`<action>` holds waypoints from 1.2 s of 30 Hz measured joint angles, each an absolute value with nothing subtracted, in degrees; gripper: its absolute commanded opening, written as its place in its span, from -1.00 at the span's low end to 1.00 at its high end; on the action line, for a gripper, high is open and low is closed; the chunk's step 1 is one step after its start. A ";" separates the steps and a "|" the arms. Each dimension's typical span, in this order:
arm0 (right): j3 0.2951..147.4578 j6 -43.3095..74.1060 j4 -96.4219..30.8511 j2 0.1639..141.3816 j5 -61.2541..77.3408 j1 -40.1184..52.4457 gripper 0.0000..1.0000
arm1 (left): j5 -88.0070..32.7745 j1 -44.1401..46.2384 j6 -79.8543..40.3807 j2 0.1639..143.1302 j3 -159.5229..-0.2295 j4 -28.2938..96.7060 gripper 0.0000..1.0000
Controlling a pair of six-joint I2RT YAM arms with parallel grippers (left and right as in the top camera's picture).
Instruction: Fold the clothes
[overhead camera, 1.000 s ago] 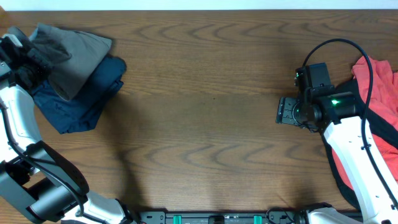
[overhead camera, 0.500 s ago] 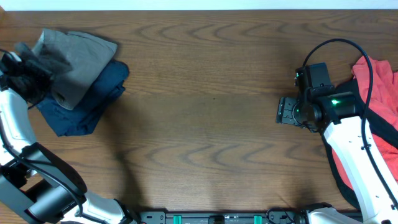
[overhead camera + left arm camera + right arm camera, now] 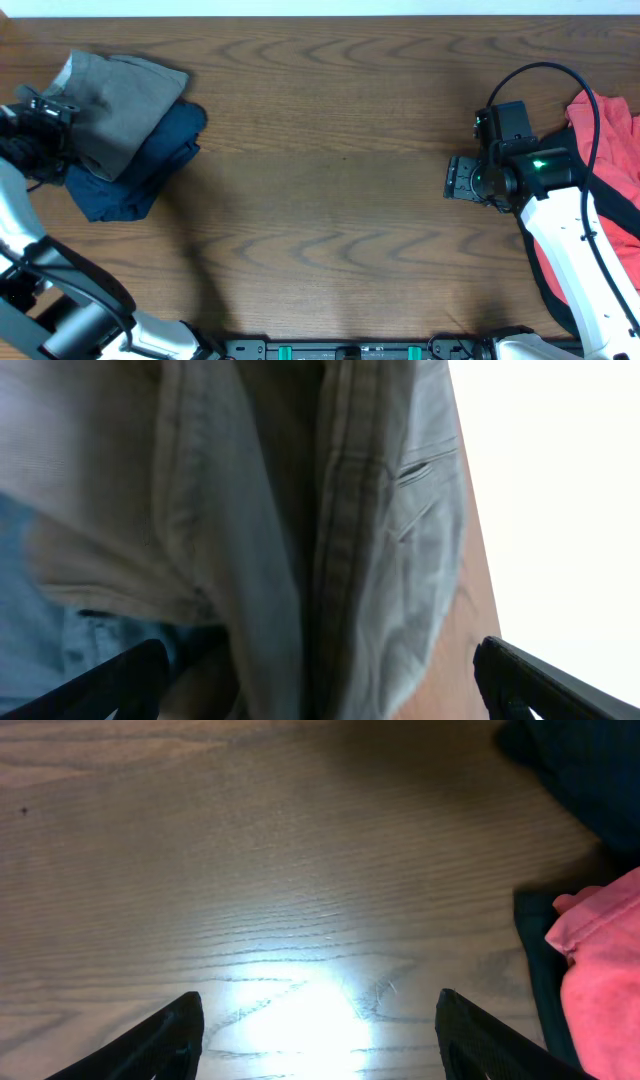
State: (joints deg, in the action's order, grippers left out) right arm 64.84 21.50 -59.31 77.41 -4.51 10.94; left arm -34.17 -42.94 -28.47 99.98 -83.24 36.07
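At upper left the left tool (image 3: 320, 655), spread open, sits at the edge of grey shorts (image 3: 120, 105) lying atop a navy garment (image 3: 140, 170); mid-right the right tool (image 3: 315, 1020) hangs open over the table (image 3: 320, 150); a red garment (image 3: 605, 130) lies far right.

Even overhead light, glare patch on the table (image 3: 300, 990), blown-out white beside blurred grey shorts (image 3: 330, 510).

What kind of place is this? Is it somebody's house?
Probably a robot test bench, not a house. A left arm and a right arm stand at a wooden table, with grey shorts lying on a navy garment at one end and a red garment at the other.
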 measured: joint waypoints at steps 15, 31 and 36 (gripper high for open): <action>64.86 21.50 -59.27 77.41 -4.97 10.94 0.44 | -43.11 -39.94 -24.27 85.45 -84.42 26.57 0.96; 64.88 21.50 -60.71 77.41 -4.99 10.94 0.44 | -38.37 -41.50 -23.90 114.50 -84.42 32.53 0.96; 64.88 21.50 -60.55 77.41 -4.97 10.94 0.47 | -39.51 -42.41 -23.40 114.63 -84.42 31.46 0.96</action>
